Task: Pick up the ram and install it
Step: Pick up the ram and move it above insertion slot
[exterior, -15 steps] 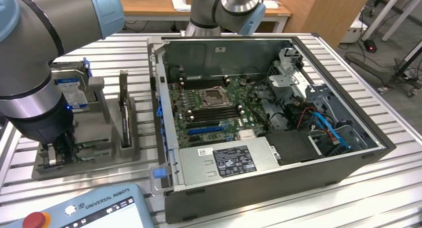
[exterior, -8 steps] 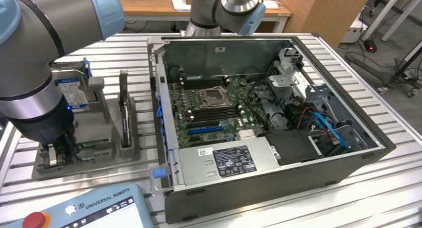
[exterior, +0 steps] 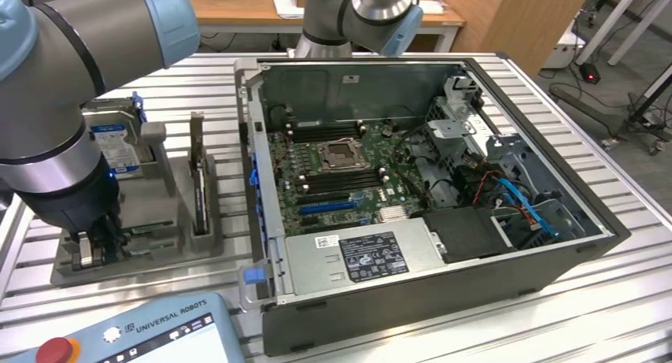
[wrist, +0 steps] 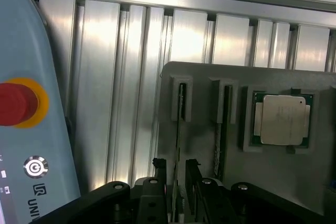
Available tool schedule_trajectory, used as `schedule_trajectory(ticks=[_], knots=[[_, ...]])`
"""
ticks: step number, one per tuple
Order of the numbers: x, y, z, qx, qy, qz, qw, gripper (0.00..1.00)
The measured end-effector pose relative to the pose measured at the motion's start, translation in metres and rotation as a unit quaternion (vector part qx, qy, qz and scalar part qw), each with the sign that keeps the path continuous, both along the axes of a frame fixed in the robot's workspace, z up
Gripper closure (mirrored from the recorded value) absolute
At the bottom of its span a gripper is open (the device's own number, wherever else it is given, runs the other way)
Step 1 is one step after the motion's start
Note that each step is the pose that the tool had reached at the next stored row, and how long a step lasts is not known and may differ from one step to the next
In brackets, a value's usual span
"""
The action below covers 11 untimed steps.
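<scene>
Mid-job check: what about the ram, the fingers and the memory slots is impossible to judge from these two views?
- Wrist view: the ram stands edge-on between the open fingers; whether they touch it is unclear, and the gripper covers its near end.
- Exterior view: the arm blocks where the gripper meets the tray.
- Exterior view: the memory slots are too small to read their latches.

Likely robotics lab: slotted bench (exterior: pixel 588 300), pendant (exterior: pixel 137 335)
</scene>
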State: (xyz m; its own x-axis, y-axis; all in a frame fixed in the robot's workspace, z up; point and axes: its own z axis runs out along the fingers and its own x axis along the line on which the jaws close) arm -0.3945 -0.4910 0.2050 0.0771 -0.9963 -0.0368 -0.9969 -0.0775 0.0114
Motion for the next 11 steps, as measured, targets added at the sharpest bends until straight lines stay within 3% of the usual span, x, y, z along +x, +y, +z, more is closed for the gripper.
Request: schedule_trajectory(ticks=[11], knots=[[0.0000,0.0002,-0.0045,0.0000,0.0000,0.000,1.0000,0.71]])
